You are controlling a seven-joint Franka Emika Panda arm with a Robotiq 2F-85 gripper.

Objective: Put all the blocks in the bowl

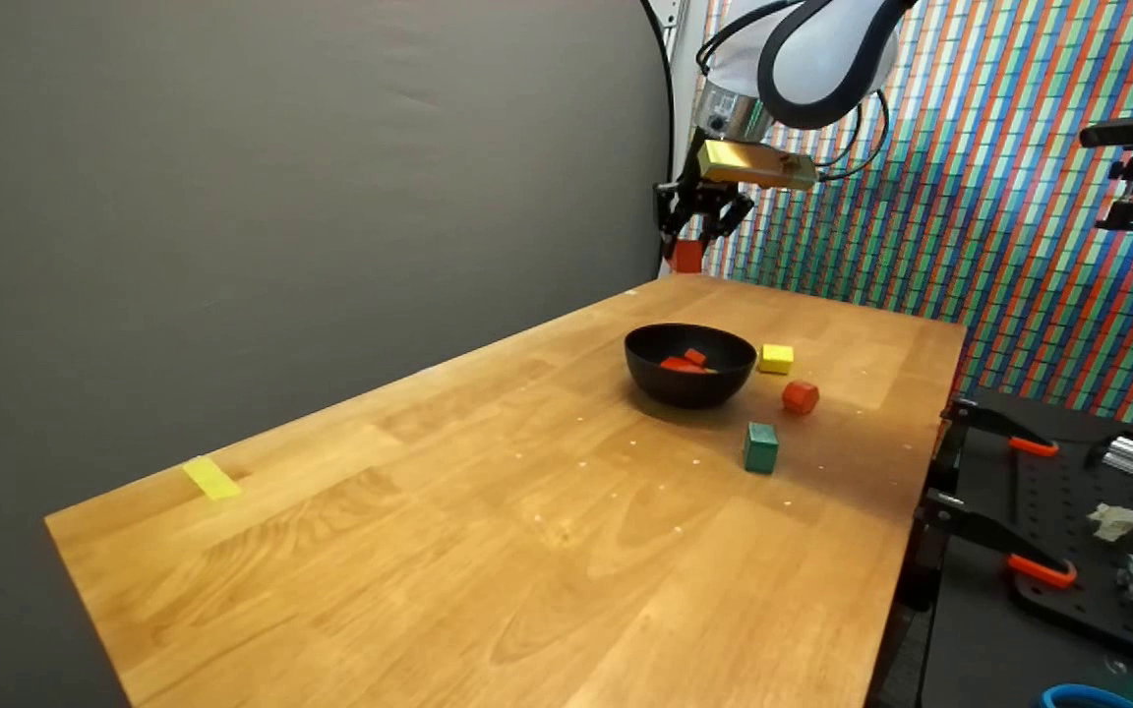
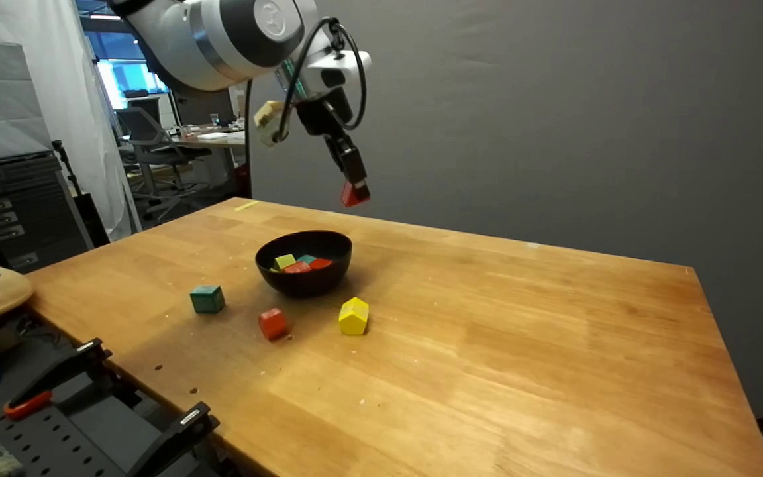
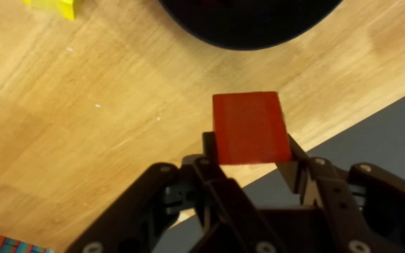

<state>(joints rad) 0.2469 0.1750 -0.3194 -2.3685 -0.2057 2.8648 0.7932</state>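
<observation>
My gripper (image 1: 687, 242) is shut on a red block (image 1: 686, 259), held in the air near the table's far edge. In the wrist view the red block (image 3: 250, 126) sits between the fingertips (image 3: 252, 144). The glossy black bowl (image 1: 689, 391) is apart from the gripper and lower; its rim (image 3: 246, 44) shows at the top of the wrist view. Several blocks lie inside the bowl (image 2: 302, 286): red (image 2: 297, 267), yellow (image 2: 285, 262) and green (image 2: 306, 259). On the table beside it are a yellow block (image 2: 354, 317), another red block (image 2: 273, 324) and a green block (image 2: 207, 299).
The wooden table (image 1: 488, 551) stands beside a grey wall (image 1: 330, 197). A flat yellow strip (image 1: 211, 478) lies on it near a corner. Black clamps with orange parts (image 1: 999, 541) grip the table's edge beside a dark pegboard (image 2: 57, 437).
</observation>
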